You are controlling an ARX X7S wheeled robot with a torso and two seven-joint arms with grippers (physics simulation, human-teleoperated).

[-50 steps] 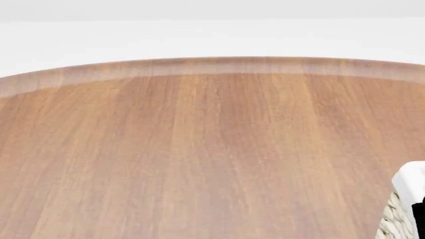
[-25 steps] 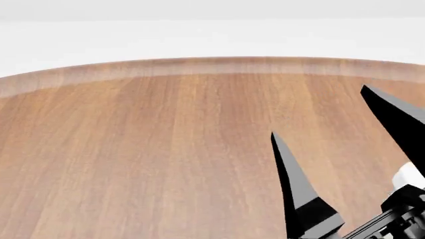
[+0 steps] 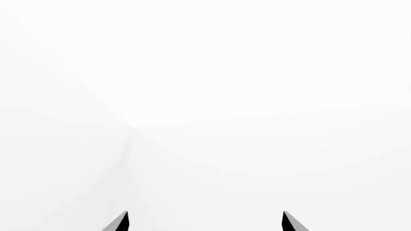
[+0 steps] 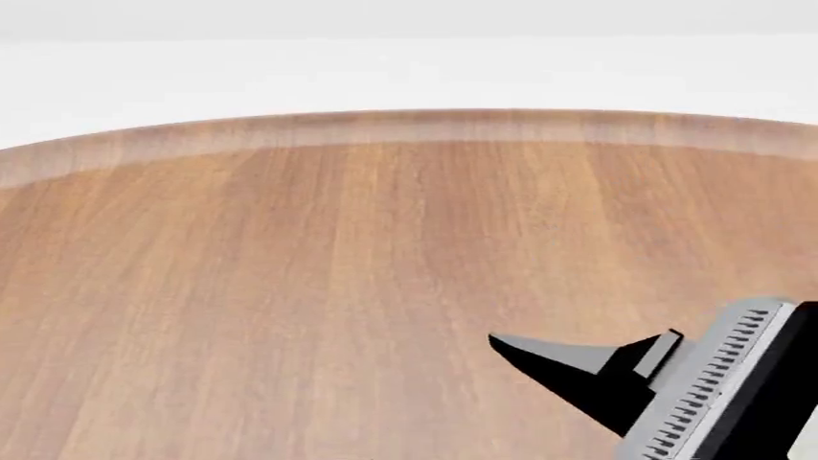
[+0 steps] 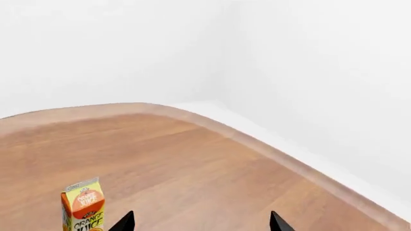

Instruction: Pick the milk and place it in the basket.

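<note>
The milk is not in any view, and the basket is out of sight too. My right gripper [image 5: 201, 222] is open, its two black fingertips wide apart over bare wooden table with nothing between them. In the head view it enters from the lower right, with one black finger [image 4: 562, 362] pointing left just above the table. My left gripper [image 3: 205, 222] is open as well, and its fingertips frame only blank white wall.
An orange-and-yellow Orange Juice carton [image 5: 83, 206] stands upright on the round wooden table [image 4: 320, 287], just beside one right fingertip in the right wrist view. The table's curved edge [image 5: 270, 149] runs along white walls.
The right gripper came into the head view from the lower right, then turned and dropped lower. It now covers the spot where the basket's corner showed a second ago.
</note>
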